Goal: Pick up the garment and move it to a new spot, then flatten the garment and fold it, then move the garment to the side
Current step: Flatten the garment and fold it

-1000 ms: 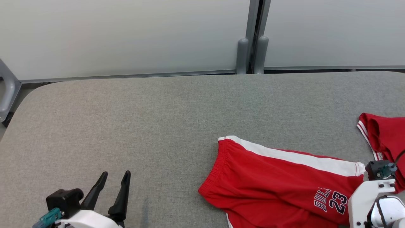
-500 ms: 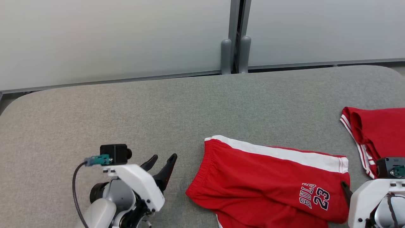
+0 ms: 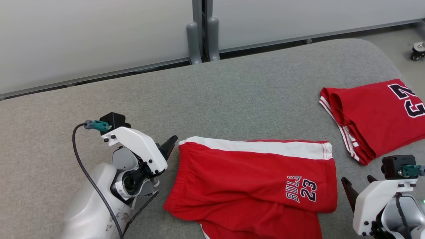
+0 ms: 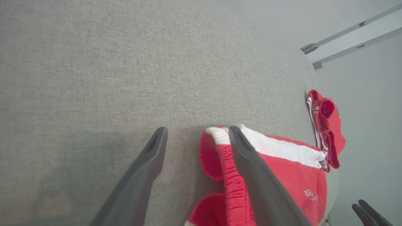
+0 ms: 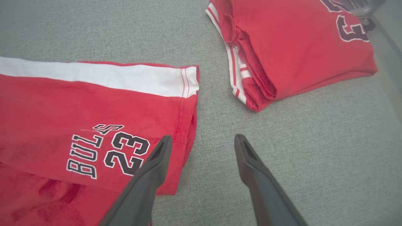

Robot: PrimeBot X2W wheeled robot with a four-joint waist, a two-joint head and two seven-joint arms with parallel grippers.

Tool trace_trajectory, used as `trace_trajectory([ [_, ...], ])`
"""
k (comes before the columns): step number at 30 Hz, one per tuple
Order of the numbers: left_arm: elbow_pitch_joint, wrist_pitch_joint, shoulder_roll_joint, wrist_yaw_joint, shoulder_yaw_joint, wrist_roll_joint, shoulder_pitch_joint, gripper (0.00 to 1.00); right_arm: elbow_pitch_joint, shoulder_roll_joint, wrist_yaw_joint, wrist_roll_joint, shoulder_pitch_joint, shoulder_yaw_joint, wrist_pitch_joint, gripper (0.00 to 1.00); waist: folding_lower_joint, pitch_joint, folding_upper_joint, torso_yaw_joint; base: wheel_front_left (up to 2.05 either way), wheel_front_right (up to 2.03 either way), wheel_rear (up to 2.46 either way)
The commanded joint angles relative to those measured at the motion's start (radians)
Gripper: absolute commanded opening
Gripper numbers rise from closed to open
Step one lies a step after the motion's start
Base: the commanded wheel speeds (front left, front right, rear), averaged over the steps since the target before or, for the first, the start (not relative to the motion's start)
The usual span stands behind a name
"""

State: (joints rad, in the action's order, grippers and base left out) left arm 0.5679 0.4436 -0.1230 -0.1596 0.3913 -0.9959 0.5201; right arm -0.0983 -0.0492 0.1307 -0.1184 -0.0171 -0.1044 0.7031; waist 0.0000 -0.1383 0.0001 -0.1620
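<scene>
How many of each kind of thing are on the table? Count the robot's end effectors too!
Shorts: 1
Jersey: 1
End effectors: 2, the left end effector and the right end effector
Total: 4

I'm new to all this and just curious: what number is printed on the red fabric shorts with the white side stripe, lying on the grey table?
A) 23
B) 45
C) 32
A: the red fabric shorts with the white side stripe carry a dark "23" near the leg hem.
</scene>
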Motion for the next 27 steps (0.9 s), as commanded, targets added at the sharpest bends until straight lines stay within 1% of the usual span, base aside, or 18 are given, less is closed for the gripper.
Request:
trace_trajectory([
  [1,0.015,0.012,-0.003,-0.007,-0.003,-0.005,0.026,1.00,-0.001,-0.004,0.000,0.001,-0.019,0.003,-0.011,1.00,0.0000,-0.020,-0.0001,-0.023,0.00,0.00,0.00],
  [5,0.047,0.033,-0.007,-0.016,0.006,0.002,0.054,1.00,0.007,-0.004,0.000,-0.005,-0.026,0.011,-0.019,1.00,0.0000,-0.029,-0.0001,-0.039,0.00,0.00,0.00],
  [8,0.062,0.058,-0.002,-0.008,0.019,-0.001,0.069,1.00,0.013,-0.004,0.000,-0.010,-0.035,0.017,-0.026,1.00,0.0000,-0.032,-0.0001,-0.046,0.00,0.00,0.00],
  [9,0.066,0.066,-0.003,-0.004,0.025,0.001,0.073,0.96,0.015,-0.004,0.000,-0.010,-0.035,0.018,-0.028,1.00,0.0000,-0.033,-0.0001,-0.047,0.00,0.00,0.00],
  [10,0.070,0.069,-0.004,-0.002,0.027,0.002,0.074,0.86,0.017,-0.004,0.000,-0.011,-0.035,0.018,-0.028,1.00,0.0000,-0.033,-0.0001,-0.047,0.00,0.00,0.00],
  [12,0.076,0.070,-0.007,-0.006,0.036,0.013,0.080,0.69,0.020,-0.004,0.000,-0.010,-0.036,0.019,-0.029,1.00,0.0000,-0.032,-0.0001,-0.048,0.00,0.00,0.00],
  [13,0.079,0.069,-0.007,-0.007,0.039,0.016,0.084,0.55,0.022,-0.004,0.000,-0.011,-0.036,0.020,-0.031,1.00,0.0000,-0.032,-0.0001,-0.048,0.00,0.00,0.00],
  [14,0.084,0.073,-0.007,-0.005,0.042,0.018,0.085,0.49,0.024,-0.004,0.000,-0.014,-0.037,0.021,-0.032,1.00,0.0000,-0.033,-0.0001,-0.049,0.00,0.00,0.00],
  [19,0.088,0.098,0.006,0.004,0.063,0.015,0.090,0.47,0.030,-0.004,0.000,-0.022,-0.036,0.025,-0.038,1.00,0.0000,-0.035,-0.0001,-0.048,0.00,0.00,0.00],
  [21,0.089,0.102,0.014,0.006,0.062,0.007,0.091,0.48,0.031,-0.004,0.000,-0.023,-0.038,0.026,-0.038,1.00,0.0000,-0.037,-0.0001,-0.049,0.00,0.00,0.00],
  [23,0.086,0.106,0.023,0.009,0.059,-0.006,0.092,0.58,0.032,-0.004,0.000,-0.024,-0.040,0.027,-0.038,1.00,0.0000,-0.038,-0.0001,-0.049,0.00,0.00,0.00],
  [26,0.081,0.100,0.024,0.004,0.058,-0.007,0.101,0.68,0.034,-0.004,0.000,-0.027,-0.042,0.027,-0.038,1.00,0.0000,-0.038,-0.0001,-0.048,0.00,0.00,0.00],
  [27,0.080,0.095,0.022,0.002,0.056,-0.006,0.104,0.75,0.035,-0.004,0.000,-0.028,-0.042,0.026,-0.038,1.00,0.0000,-0.038,-0.0001,-0.048,0.00,0.00,0.00],
])
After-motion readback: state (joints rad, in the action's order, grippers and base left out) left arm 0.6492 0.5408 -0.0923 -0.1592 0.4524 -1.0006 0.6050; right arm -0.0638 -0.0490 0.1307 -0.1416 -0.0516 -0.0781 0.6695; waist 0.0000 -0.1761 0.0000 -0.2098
